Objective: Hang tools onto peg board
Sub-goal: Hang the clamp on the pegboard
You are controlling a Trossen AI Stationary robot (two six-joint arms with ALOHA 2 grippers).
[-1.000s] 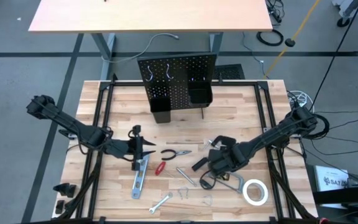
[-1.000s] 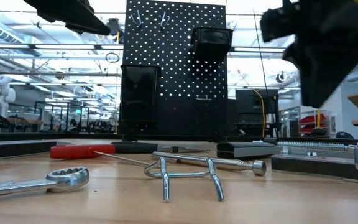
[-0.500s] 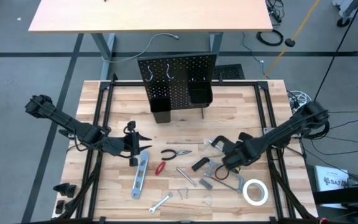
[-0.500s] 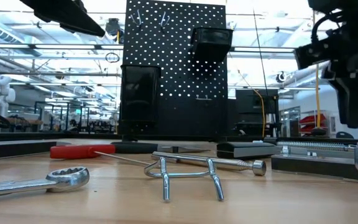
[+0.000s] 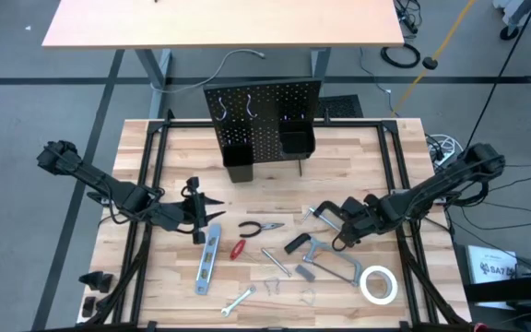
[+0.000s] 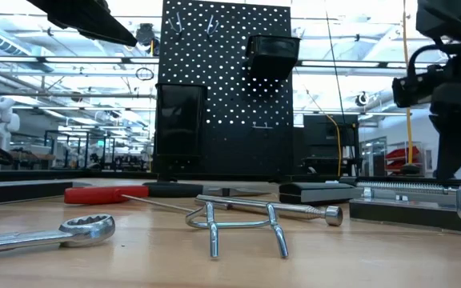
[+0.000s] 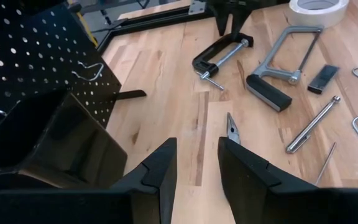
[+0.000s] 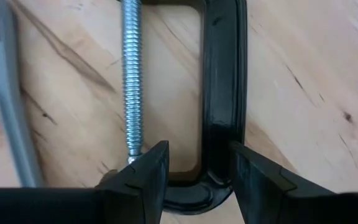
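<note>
Pale wooden counter (image 5: 358, 157): black C-clamp (image 8: 219, 93) lies flat, threaded steel screw parallel to its spine; right tool (image 8: 194, 171) straddles that spine, half-open, gripping nothing.

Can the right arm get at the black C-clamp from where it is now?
Probably yes: the right gripper hangs just over the black C-clamp, jaws open astride its frame, nothing in between.

Overhead view of a tan wooden tabletop (image 5: 358, 148). An upright black perforated peg board (image 5: 264, 118) with two black bins stands at the far edge. The left gripper (image 5: 197, 214) hovers near dark-handled pliers (image 5: 260, 228) and a blue-grey level (image 5: 207, 262). The right gripper (image 5: 344, 231) is above a black C-clamp (image 5: 308, 224), beside a grey hacksaw (image 5: 332, 262) and white tape roll (image 5: 378, 284).
</note>
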